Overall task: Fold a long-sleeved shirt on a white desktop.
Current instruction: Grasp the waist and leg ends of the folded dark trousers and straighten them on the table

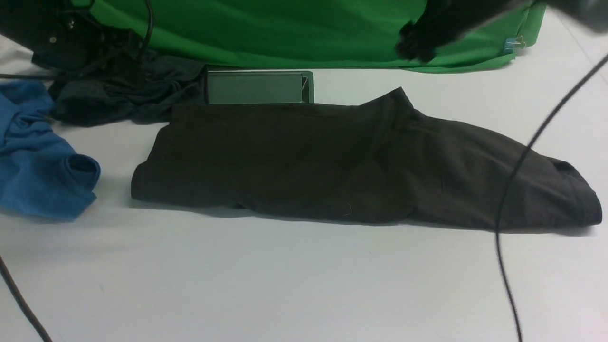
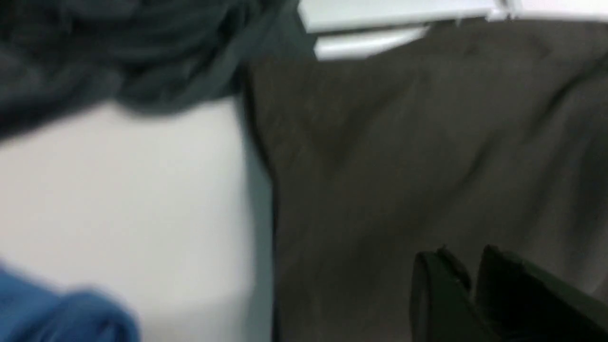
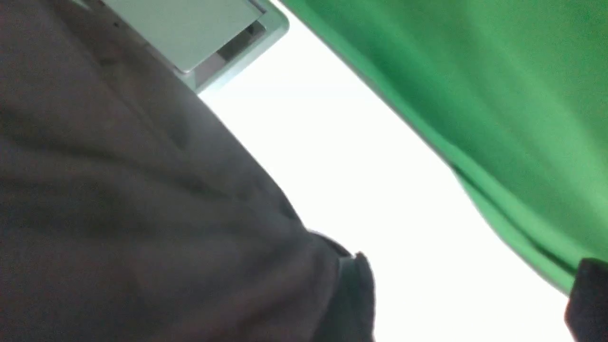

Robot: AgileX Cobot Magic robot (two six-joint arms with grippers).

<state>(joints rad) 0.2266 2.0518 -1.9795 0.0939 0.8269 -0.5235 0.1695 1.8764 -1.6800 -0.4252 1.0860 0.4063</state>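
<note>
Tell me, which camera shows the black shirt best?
The front view: the whole black shirt lies stretched across the table. Both wrist views show only blurred close-up patches of its fabric.

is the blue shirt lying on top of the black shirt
No, the blue shirt lies apart on the white desktop, left of the black shirt.

Counted three garments on one white desktop (image 1: 304, 285): one black long-sleeved shirt (image 1: 332, 161), one dark grey-teal garment (image 1: 118, 99), one blue shirt (image 1: 38, 156). One green backdrop (image 1: 285, 33). One grey hatch (image 1: 256, 88). Two foreground cables: right cable (image 1: 517, 166), left cable (image 1: 21, 299).
</note>
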